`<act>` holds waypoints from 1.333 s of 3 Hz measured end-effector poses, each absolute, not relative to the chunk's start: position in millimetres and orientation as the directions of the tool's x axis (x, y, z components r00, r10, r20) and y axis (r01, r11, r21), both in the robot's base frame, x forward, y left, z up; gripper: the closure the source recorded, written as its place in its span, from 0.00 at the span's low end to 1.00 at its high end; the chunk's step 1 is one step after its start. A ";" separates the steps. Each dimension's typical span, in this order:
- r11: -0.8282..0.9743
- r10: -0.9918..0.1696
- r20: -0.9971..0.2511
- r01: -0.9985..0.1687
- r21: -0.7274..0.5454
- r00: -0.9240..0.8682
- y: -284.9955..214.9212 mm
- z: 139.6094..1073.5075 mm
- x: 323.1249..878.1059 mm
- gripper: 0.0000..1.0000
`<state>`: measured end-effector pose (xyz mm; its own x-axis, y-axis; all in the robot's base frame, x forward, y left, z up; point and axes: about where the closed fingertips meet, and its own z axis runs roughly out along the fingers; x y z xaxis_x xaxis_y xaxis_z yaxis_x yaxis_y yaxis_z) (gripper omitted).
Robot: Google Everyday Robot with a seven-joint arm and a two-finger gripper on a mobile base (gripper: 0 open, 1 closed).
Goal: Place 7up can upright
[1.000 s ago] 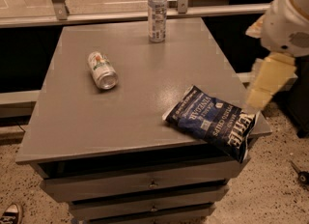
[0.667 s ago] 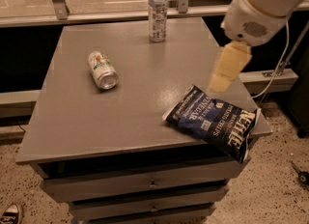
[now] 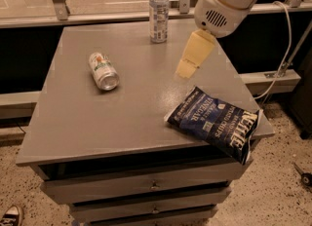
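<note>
The 7up can [image 3: 103, 70] lies on its side on the left part of the grey table top [image 3: 97, 122], its shiny end facing the front. My gripper [image 3: 186, 69] hangs from the white arm [image 3: 229, 1] above the table's right middle, well to the right of the can and apart from it. It holds nothing that I can see.
A clear water bottle [image 3: 159, 11] with a white cap stands upright at the back of the table. A dark blue chip bag [image 3: 214, 122] lies at the front right corner, partly over the edge. Drawers [image 3: 151, 186] sit below the top. A cable [image 3: 285, 49] hangs at right.
The arm and gripper have moved left, from beyond the table's right edge to over the table top, closer to the can. The can, bottle and bag have not moved.
</note>
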<state>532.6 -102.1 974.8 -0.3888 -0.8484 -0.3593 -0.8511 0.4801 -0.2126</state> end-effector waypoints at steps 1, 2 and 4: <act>0.480 -0.848 -0.359 -0.851 -0.213 -0.389 -102.1 974.8 532.6 0.00; 0.513 -0.812 -0.415 -0.841 -0.174 -0.410 -78.0 971.6 551.0 0.00; 0.565 -0.685 -0.533 -0.824 0.040 -0.496 42.7 964.5 615.5 0.00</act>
